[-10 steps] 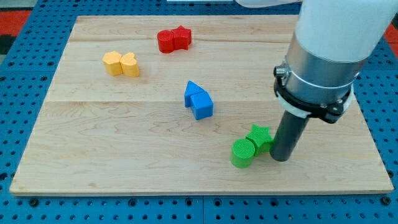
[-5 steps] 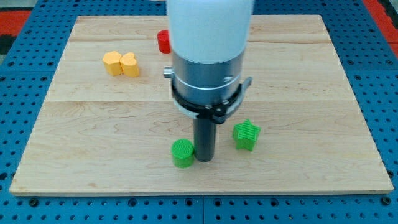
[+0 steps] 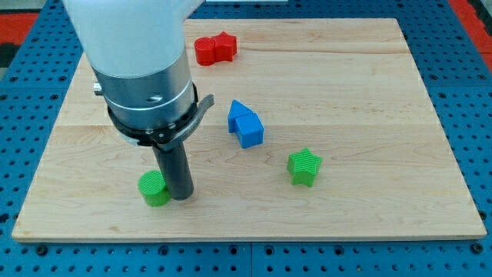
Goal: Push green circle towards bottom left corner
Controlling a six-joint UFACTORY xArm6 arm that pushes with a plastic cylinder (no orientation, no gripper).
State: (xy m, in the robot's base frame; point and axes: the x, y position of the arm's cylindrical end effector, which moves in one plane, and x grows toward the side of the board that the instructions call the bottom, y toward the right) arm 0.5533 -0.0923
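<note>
The green circle sits on the wooden board near the view's bottom, left of centre. My tip touches its right side. The arm's wide grey and white body rises above it and covers the upper left of the board.
A green star lies to the right of my tip. Two blue blocks sit together near the middle. Two red blocks sit together at the view's top. The yellow blocks are hidden behind the arm.
My tip has swept to the view's left, pushing the green circle leftward away from the green star. The arm now hides the yellow blocks and uncovers the blue and red ones.
</note>
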